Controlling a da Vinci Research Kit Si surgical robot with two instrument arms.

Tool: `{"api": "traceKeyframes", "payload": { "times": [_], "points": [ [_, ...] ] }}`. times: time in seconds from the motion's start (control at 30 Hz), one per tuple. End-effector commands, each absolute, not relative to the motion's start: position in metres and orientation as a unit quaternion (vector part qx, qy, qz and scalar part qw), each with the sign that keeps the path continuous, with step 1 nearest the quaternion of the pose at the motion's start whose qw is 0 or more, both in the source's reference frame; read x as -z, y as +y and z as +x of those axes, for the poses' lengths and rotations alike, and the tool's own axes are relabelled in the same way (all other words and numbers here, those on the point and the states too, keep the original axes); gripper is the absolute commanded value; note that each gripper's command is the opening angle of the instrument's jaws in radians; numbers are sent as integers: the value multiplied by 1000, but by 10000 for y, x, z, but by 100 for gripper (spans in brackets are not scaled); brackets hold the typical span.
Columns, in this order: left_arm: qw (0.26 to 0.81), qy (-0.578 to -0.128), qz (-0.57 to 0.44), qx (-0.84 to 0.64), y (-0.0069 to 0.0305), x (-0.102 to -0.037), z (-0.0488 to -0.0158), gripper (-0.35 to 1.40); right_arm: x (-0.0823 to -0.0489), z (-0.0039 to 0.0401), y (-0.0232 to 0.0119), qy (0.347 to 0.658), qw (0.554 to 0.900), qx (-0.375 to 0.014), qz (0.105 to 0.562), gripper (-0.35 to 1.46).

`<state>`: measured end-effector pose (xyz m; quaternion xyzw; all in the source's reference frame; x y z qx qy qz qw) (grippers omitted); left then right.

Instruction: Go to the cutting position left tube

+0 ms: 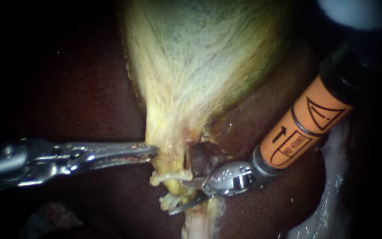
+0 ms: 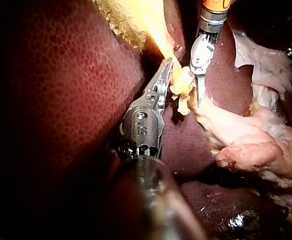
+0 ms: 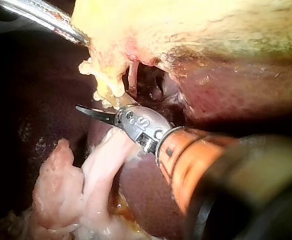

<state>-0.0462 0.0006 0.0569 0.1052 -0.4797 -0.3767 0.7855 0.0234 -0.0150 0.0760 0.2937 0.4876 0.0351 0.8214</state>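
A thin pink tube (image 3: 132,76) runs from the narrow neck of the gallbladder (image 1: 200,57), just beside the blades of the right instrument (image 1: 185,186). Whether this is the left tube cannot be told. The right instrument enters from the upper right. Its two blades stand apart, and ragged yellow shreds (image 1: 171,177) at the neck lie between and against them. The left instrument (image 1: 152,151) comes in level from the left. Its jaws are clamped on the edge of the gallbladder neck, opposite the blades. Dark red liver (image 1: 80,88) surrounds everything. Pale pink loose tissue (image 3: 66,190) lies under the right instrument.
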Motion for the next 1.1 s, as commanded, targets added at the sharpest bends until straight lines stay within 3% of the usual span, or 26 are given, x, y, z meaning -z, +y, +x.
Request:
{"api": "traceKeyframes", "payload": {
  "times": [0.03,1.1],
  "points": [
    [785,-480,106,377,6,-569,-462,-35,-760,236,-150,491,820,-35,293,131],
    [786,-480,103,376,8,-570,-465,-35,-768,251,-143,494,818,-39,291,130]
  ]
}}
